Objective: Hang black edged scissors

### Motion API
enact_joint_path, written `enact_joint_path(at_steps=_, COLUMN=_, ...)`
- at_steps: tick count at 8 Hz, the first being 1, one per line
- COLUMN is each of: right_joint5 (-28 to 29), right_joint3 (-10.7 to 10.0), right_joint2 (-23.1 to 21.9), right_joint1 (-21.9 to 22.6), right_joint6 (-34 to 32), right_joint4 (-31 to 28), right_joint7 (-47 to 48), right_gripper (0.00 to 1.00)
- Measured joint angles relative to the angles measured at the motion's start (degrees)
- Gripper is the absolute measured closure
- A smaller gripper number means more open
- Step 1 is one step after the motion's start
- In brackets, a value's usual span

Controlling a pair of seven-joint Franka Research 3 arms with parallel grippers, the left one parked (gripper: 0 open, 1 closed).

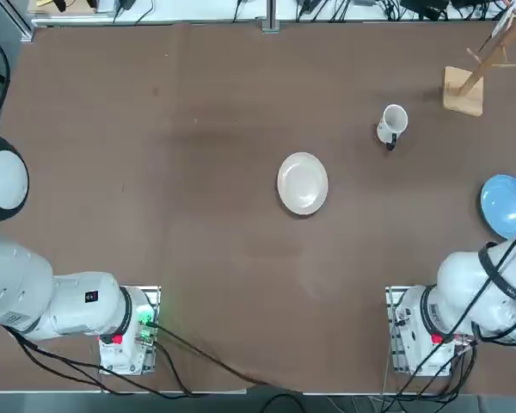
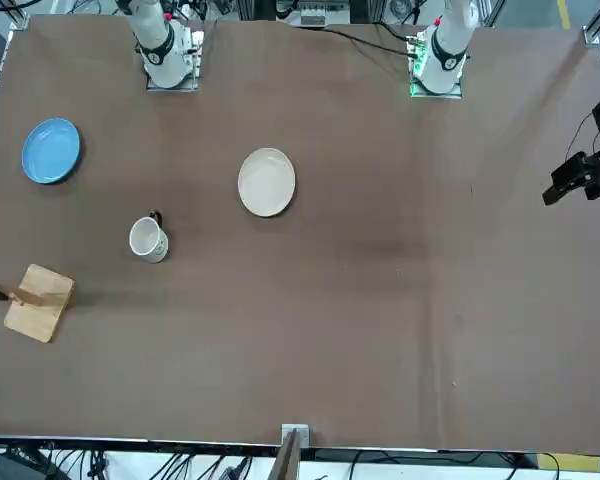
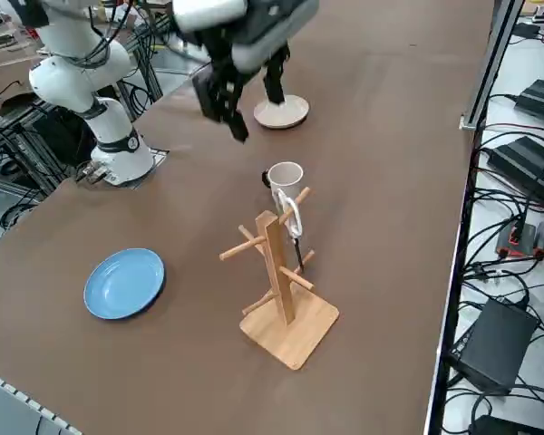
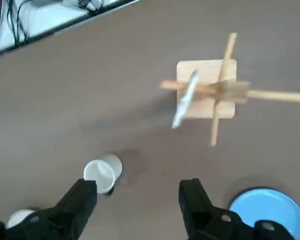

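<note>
Scissors on rack; tool open.

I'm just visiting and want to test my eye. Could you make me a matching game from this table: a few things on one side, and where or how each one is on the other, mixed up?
Things:
1. black edged scissors
2. white mug
3. blue plate
4. right gripper

States:
A. lying flat on the table near the robot's right arm base
B. open and empty, up above the table
C. hanging on a peg of the wooden rack
D. standing on the table between the rack and the white plate

Pairs: 1-C, 2-D, 3-A, 4-B
</note>
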Motion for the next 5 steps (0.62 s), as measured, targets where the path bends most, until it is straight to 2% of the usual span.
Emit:
enact_joint_path(at_steps=2, right_joint5=-1.1, right_joint3=0.0, right_joint2=-3.3, right_joint1=3.3, right_joint6=-3.5, right_joint4=0.0, right_joint7=0.1, right_gripper=0.00)
enact_joint_path(at_steps=5, right_joint5=-2.6, right_joint3=0.2, right_joint2=-5.5, right_joint1=7.4, right_joint6=-6.4, right_joint4=-1.4, right_joint7=0.1, right_gripper=0.00)
